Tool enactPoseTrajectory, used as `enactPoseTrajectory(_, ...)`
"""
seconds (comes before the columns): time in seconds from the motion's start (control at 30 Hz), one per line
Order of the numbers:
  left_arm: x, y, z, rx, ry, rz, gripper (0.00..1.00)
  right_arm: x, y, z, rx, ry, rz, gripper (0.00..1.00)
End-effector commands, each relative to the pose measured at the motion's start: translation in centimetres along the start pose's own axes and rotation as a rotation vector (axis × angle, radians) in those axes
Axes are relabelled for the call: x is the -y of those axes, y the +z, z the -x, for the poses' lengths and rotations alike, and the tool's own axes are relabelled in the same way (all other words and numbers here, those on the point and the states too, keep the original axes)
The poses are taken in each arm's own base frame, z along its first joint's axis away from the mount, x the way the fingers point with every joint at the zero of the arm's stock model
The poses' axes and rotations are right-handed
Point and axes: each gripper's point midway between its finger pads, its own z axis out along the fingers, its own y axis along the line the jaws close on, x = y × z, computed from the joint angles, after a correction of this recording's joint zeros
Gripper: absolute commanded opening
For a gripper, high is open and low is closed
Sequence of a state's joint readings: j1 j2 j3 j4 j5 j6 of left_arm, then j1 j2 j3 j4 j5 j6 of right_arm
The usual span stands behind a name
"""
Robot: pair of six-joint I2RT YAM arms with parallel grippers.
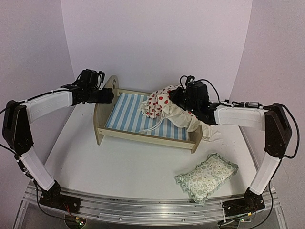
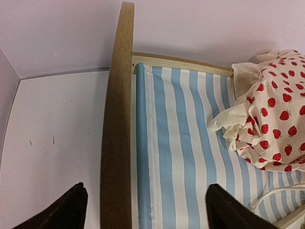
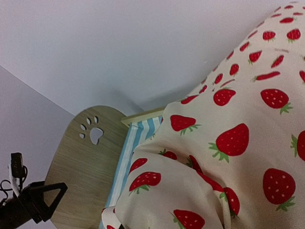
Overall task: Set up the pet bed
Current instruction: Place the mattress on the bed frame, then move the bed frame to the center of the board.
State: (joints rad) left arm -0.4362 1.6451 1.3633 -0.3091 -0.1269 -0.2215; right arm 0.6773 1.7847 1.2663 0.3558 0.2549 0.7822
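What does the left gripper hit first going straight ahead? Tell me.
The open left gripper straddles the arched light-wood headboard; pushed on, it would probably meet that wooden edge first; depth is unclear.

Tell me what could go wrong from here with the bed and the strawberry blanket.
1. The left gripper is open, its fingers either side of the headboard, so nothing steadies the pet bed; a tug could shift it.
2. The right gripper holds the blanket bunched, part hanging past the footboard; released now, it would likely land crumpled, not flat.
3. Its white cord might snag on the frame.
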Motion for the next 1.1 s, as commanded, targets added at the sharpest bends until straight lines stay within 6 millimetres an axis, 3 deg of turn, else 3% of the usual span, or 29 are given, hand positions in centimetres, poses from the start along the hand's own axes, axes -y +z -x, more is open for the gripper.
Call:
enactPoseTrajectory(0.0,0.5,-1.9,-0.2,-0.02,-0.003,-0.021,0.96,0.9,0.0,-5.3,-0.139,-0.049,0.04,0.01)
enactPoseTrajectory(0.07,0.8,-2.8,0.5,-0.005,-0.008,-0.025,0.99,1.5,-0.2,-7.8,-0.205,-0.117,0.036,0.11)
enactPoseTrajectory(0.13,1.4,-3.8,1.4,0.016,-0.004,-0.027,0.99,2.1,-0.4,-9.8,-0.288,-0.197,-0.008,0.35)
enactPoseTrajectory(0.17,1.7,-4.4,1.8,0.028,0.0,-0.027,0.99,2.0,-0.4,-10.3,-0.325,-0.228,-0.026,0.47)
enactPoseTrajectory(0.27,3.1,-6.0,3.1,0.063,0.0,-0.053,0.99,2.1,-1.0,-11.2,-0.43,-0.305,-0.078,0.62)
enactPoseTrajectory(0.4,6.3,-8.3,4.9,0.097,-0.009,-0.15,0.97,1.4,-2.8,-9.7,-0.483,-0.407,-0.119,0.79)
enactPoseTrajectory(0.53,10.5,-9.8,5.5,0.106,0.002,-0.281,0.96,0.2,-5.7,-6.3,-0.42,-0.491,-0.119,0.94)
enactPoseTrajectory(0.63,12.8,-10.1,5.5,0.104,0.002,-0.392,0.96,-0.7,-8.0,-3.3,-0.346,-0.543,-0.126,0.98)
enactPoseTrajectory(0.73,13.7,-9.8,5.5,0.1,-0.004,-0.426,0.97,-0.8,-9.9,-1.2,-0.292,-0.591,-0.15,0.98)
enactPoseTrajectory(0.9,12.2,-9.7,6.2,0.149,-0.027,-0.341,0.98,0.0,-12.1,1.2,-0.225,-0.645,-0.211,0.98)
enactPoseTrajectory(1.07,12.1,-12.1,8.1,0.225,-0.025,-0.359,0.99,1.9,-13.4,4.1,-0.156,-0.654,-0.309,0.98)
